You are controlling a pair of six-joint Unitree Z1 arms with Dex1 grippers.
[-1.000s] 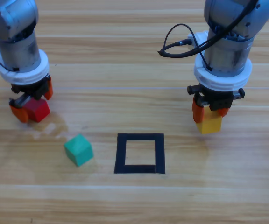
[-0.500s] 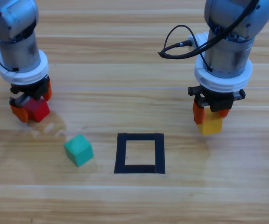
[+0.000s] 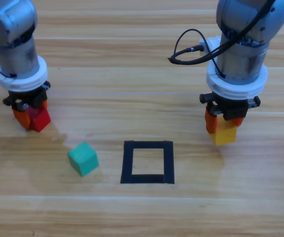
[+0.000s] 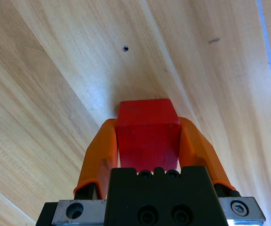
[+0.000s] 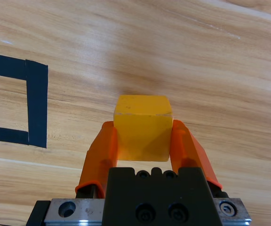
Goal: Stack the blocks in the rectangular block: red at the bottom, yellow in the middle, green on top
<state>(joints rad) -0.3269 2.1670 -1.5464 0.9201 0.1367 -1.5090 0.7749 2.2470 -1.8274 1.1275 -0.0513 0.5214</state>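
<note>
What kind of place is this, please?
Probably a robot test bench in a lab. On a bare wooden table lie only a black tape rectangle and three colored cubes, of which the left gripper holds the red cube and the right gripper the yellow cube.

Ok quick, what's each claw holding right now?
Left gripper: jaws shut on the red cube.
Right gripper: jaws shut on the yellow cube.

Red cube [image 4: 147,134] between left claw [image 4: 147,141] jaws.

Smooth wooden table [image 3: 132,89], matt blocks [image 3: 83,158]
</note>
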